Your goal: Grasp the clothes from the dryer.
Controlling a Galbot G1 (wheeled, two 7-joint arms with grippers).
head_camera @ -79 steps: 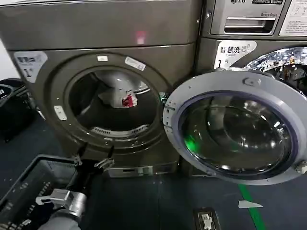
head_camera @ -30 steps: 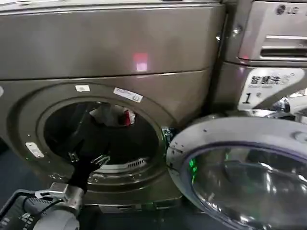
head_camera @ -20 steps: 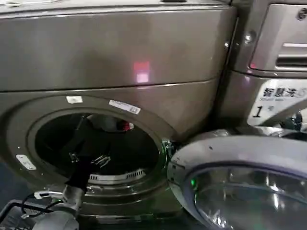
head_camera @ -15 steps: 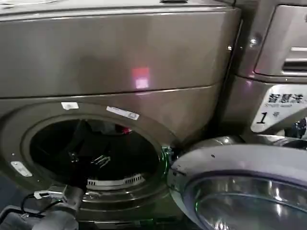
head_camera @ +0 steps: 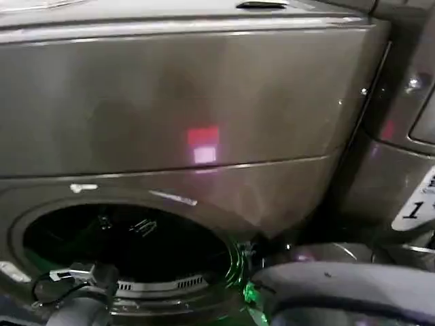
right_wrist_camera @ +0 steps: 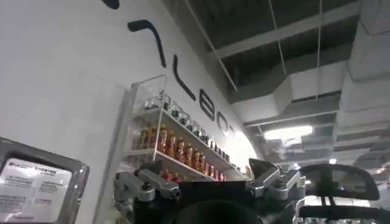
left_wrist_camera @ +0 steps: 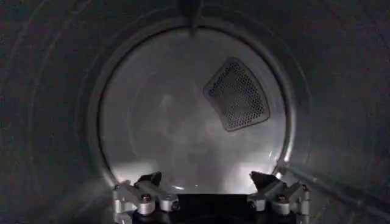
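The dryer [head_camera: 204,88] is the big bronze-grey machine close in front of me, with a small red light [head_camera: 204,144] on its front. Its round mouth [head_camera: 129,248] is dark. My left gripper [head_camera: 122,224] is inside the mouth. In the left wrist view the left gripper [left_wrist_camera: 207,181] stands open with nothing between its fingers, facing the drum's pale back wall [left_wrist_camera: 170,122]. The clothes are out of view. My right gripper [right_wrist_camera: 207,170] is open and empty, pointing up at a ceiling away from the dryer.
The dryer's open door [head_camera: 340,288] hangs at the lower right, close to the mouth. A neighbouring machine with a white "1" label [head_camera: 414,207] stands to the right. A perforated vent [left_wrist_camera: 236,94] sits in the drum's back wall. A shelf of bottles [right_wrist_camera: 177,146] is on a wall.
The head view has closed in on the dryer. My left gripper has gone from outside the mouth to inside the drum. The white and red clothes have dropped out of sight.
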